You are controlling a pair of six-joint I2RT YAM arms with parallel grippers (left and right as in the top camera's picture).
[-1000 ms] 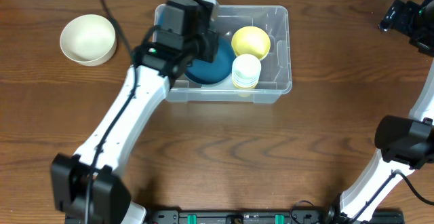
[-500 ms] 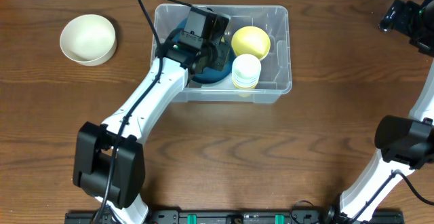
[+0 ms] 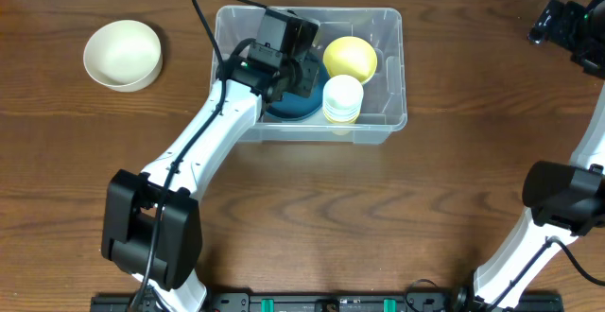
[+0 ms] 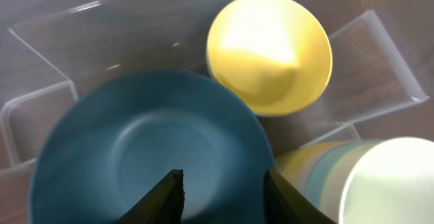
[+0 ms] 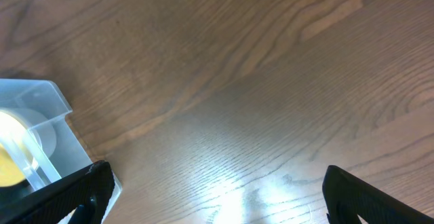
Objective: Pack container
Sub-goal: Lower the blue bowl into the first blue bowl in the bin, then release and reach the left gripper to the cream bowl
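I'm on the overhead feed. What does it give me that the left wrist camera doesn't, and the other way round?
Overhead only: the cream bowl sitting out on the table, left of the container.
Left wrist only: the left gripper, fingertips parted above the inside of the blue bowl, and the pastel sides of the stack of cups.
Both: the blue bowl, the yellow bowl and the stack of cups, all inside the clear container.
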